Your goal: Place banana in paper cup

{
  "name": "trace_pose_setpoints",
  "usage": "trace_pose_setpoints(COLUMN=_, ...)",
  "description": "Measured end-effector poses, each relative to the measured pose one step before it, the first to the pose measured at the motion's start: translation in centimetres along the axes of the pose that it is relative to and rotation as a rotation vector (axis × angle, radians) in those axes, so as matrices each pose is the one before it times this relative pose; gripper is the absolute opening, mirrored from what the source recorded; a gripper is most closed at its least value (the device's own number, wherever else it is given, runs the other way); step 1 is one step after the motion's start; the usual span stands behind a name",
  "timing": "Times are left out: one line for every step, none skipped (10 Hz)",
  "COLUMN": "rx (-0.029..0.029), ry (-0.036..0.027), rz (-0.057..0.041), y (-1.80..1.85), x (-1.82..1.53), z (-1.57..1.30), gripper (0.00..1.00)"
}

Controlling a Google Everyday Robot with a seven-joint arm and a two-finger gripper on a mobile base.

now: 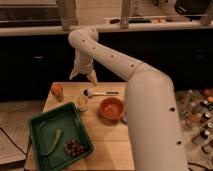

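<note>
Paper cup (81, 103) upright on table (107, 142), touching or just beside far right corner of green tray (50, 112); bowl (112, 108) near on its right, spoon (100, 93) behind. Long green item (55, 141) in tray beside grapes (73, 147); banana or not, cannot tell. Gripper (83, 75) hangs over far table edge, above and behind cup, fingers spread wide, nothing held. Bare wood strip between tray and arm

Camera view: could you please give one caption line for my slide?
Gripper hovers above the far side of the table, behind the paper cup, red bowl and green tray.
</note>
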Motion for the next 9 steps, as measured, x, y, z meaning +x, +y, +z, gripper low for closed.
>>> trace_pose_setpoints(rx=-0.00008, ry=0.0, rz=0.00007, y=0.011, x=0.002, z=0.001, gripper=0.8)
trace_pose_setpoints(rx=-0.00006, ry=-0.00012, rz=-0.00016, y=-0.006, x=-0.006, z=0.008, gripper=0.8)
trace_pose_setpoints(rx=0.00021, ry=0.00016, rz=0.00014, y=-0.001, x=0.006, z=-0.012, gripper=0.8)
trace_pose_setpoints(rx=-0.00048, ry=-0.00116, rz=0.00039, y=0.027, x=0.004, z=0.089, gripper=0.8)
trace_pose_setpoints(rx=-0.00014, ry=0.00006, rz=-0.0002, y=-0.008, x=-0.007, z=-0.005, gripper=0.8)
trace_pose_setpoints(rx=-0.00028, ry=-0.00023, rz=0.00002, y=0.008, x=0.0, z=0.027, gripper=0.8)
trace_pose_setpoints(rx=0.00002, ry=-0.00011, rz=-0.00007, y=-0.003, x=-0.004, z=0.003, gripper=0.8)
trace_pose_setpoints(rx=0.00019, ry=0.00025, rz=0.00004, y=-0.007, x=0.003, z=-0.02, gripper=0.8)
trace_pose_setpoints(rx=-0.00011, ry=-0.00005, rz=0.00011, y=0.009, x=0.003, z=0.008, gripper=0.8)
